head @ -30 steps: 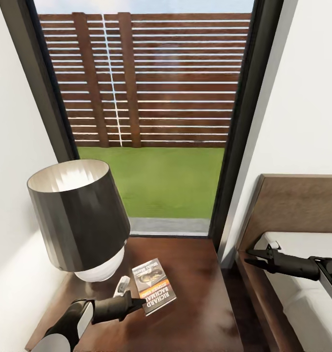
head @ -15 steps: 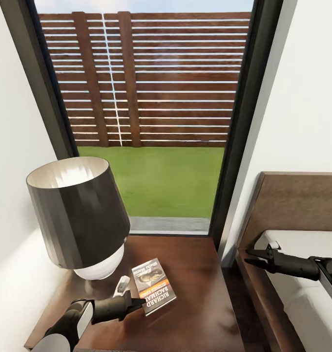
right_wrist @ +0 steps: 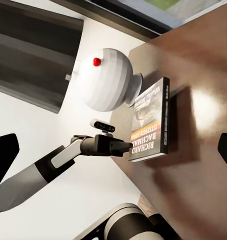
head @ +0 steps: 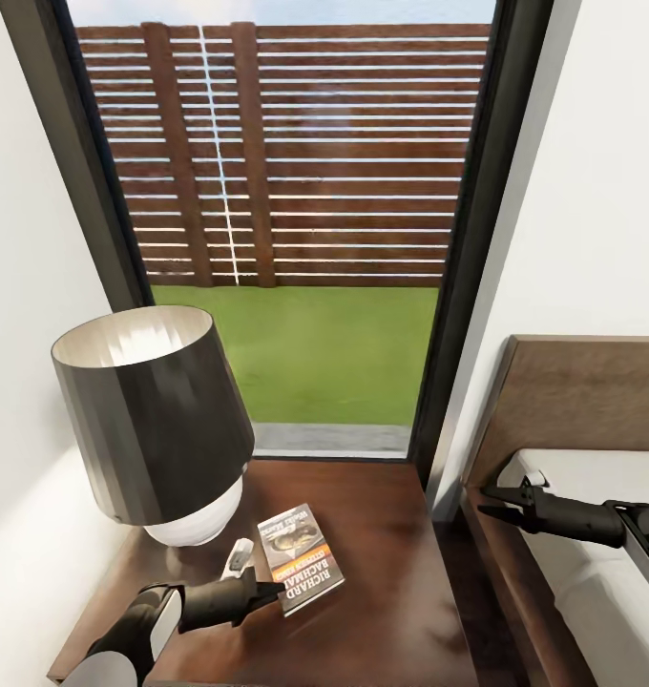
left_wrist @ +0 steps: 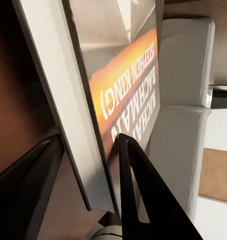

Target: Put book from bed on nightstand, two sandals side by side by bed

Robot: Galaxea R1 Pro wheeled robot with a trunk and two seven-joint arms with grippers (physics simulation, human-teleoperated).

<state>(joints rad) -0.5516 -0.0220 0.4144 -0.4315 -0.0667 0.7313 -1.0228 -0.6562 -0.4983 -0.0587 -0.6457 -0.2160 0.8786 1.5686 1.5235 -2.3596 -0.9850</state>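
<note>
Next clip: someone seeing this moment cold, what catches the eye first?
Probably the big dark-shaded lamp at the nightstand's left rear, in front of the tall window with its slatted fence and grass. Next, the book held above the nightstand, orange band and white lettering up, with the left gripper at its near corner, fingers either side of the edge. The right gripper hangs over the bed.

Glossy wood nightstand (head: 391,572), paper book (head: 301,558)

Bright daylight through window (head: 296,210), glossy glare on nightstand (head: 391,572), close-up blur
</note>
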